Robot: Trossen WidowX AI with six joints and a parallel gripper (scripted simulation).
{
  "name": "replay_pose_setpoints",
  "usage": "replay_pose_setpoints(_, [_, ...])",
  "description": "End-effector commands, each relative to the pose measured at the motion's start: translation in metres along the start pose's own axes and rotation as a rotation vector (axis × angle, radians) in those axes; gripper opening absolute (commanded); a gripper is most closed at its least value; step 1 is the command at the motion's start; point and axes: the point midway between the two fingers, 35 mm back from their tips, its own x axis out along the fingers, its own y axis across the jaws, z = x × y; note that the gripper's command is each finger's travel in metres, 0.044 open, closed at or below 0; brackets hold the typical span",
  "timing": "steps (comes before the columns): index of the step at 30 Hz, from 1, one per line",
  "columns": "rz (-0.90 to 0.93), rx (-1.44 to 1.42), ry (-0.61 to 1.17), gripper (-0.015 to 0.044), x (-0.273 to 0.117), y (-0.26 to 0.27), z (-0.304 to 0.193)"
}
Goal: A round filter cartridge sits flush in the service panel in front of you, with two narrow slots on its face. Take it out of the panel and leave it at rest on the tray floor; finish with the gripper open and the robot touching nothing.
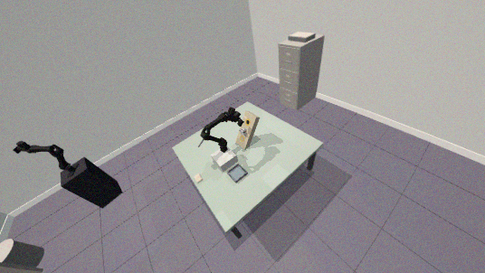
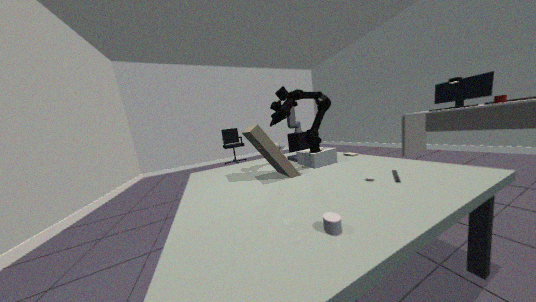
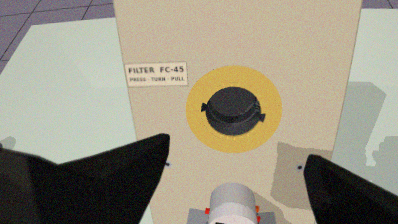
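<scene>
The panel leans on the table. Its round socket, inside a yellow ring, looks dark and empty, with a notch at either side. A light grey cylinder with red lugs, which looks like the cartridge, is lower down, in front of the panel. My gripper is open, its fingers wide apart with nothing between the tips. The cylinder is beyond them at the lower edge of the wrist view. Whether it rests on anything is unclear. The tray stands beside the robot base.
A grey flat piece shows behind the cylinder. The white base block carries the arm. A small pale block lies near the table edge. A short white cylinder and a dark bar are on the table.
</scene>
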Motion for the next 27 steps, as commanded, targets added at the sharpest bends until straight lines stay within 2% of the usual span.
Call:
replay_pose_setpoints(1, [-0.02, -0.099, 0.235, 0.0305, 0.028, -0.009, -0.062])
replay_pose_setpoints(4, [-0.021, -0.137, 0.318, 0.0305, 0.035, -0.012, -0.084])
replay_pose_setpoints(27, [-0.021, -0.137, 0.316, 0.0305, 0.065, -0.013, -0.093])
